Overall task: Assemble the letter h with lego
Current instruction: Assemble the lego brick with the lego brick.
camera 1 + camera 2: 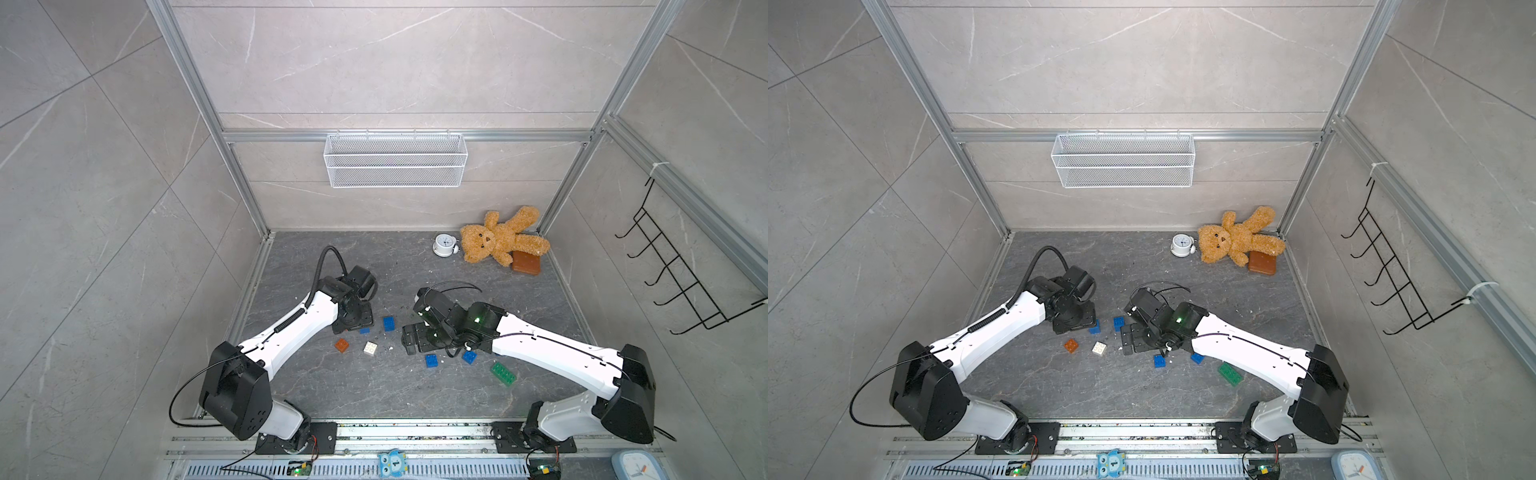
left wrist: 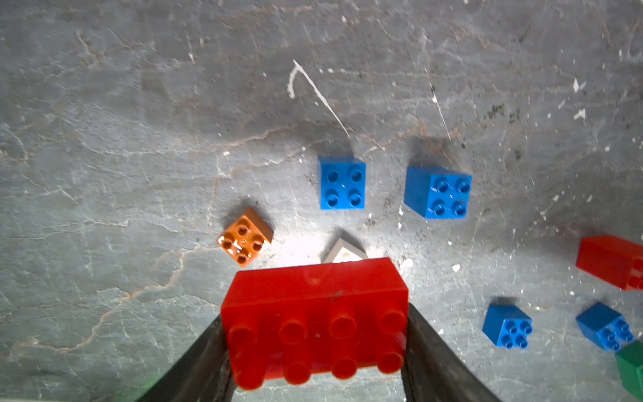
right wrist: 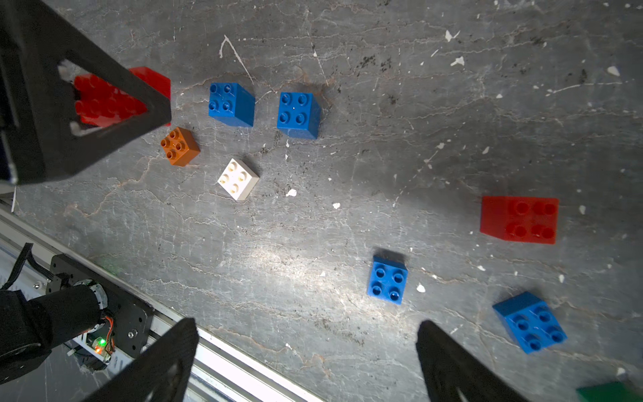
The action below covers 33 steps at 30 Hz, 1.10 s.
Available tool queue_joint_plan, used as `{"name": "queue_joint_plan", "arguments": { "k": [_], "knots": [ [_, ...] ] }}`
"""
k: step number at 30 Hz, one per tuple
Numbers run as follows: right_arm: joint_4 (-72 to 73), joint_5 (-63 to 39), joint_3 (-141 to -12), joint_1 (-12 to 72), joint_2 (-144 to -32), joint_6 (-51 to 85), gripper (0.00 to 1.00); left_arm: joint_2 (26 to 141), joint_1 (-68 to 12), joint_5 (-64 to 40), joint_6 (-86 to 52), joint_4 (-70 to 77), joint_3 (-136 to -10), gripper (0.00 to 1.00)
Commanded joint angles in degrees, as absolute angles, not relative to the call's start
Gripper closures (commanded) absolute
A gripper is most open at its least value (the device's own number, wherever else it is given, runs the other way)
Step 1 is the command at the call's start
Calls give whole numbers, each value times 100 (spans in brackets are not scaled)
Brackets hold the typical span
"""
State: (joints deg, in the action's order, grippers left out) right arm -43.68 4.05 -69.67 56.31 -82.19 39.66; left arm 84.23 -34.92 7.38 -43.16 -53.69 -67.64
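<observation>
I worked over a dark, veined stone tabletop (image 1: 332, 386), matt and speckled with pale flecks. My left gripper (image 2: 315, 313) was clamped on the long red brick (image 2: 313, 289). Its black pads pressed the two short ends, so the brick's long axis ran straight across from pad to pad and its eight studs faced back toward the wrist. It hung clear of the table. My right gripper (image 3: 306, 322) stood spread wide with nothing between its fingers, hovering over bare stone. I judged the next move to turn on this: the left arm carried the bar and sat nearer the small squares lying just beyond its fingertips. The right arm was nearer the long green brick (image 1: 503, 372) and the red square brick (image 3: 518, 219). Every piece was glossy hard plastic, sharp-cornered, with round studs on top. The first blue square brick (image 2: 342, 183) and the second blue square brick (image 2: 437, 192) sat side by side with a gap between them, past the held bar. The third blue square brick (image 3: 388, 280) and the fourth blue square brick (image 3: 529, 322) lay apart on the right arm's side. The brown square brick (image 2: 244, 238) sat turned cornerwise near the bar's end. The white square brick (image 3: 238, 179) lay beside it, half hidden behind the bar in the left wrist view. All the loose bricks lay single and studs up, so I judged no part of the h joined yet.
</observation>
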Motion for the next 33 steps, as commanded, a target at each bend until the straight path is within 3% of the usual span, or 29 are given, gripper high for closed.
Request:
{"name": "queue_joint_plan", "arguments": {
  "k": [1,12,33],
  "knots": [
    [-4422,475,-6858,5584,-8036,4081,0,8655,-3652,765,-4501,-5420,-7058,100],
    [-4432,445,-6818,5561,-7985,4067,0,9589,-3714,597,-4332,-4902,-7480,100],
    [-4563,417,-6873,5550,-8058,4030,0,10030,-3388,271,-4063,-4210,-7042,100]
  ]
}}
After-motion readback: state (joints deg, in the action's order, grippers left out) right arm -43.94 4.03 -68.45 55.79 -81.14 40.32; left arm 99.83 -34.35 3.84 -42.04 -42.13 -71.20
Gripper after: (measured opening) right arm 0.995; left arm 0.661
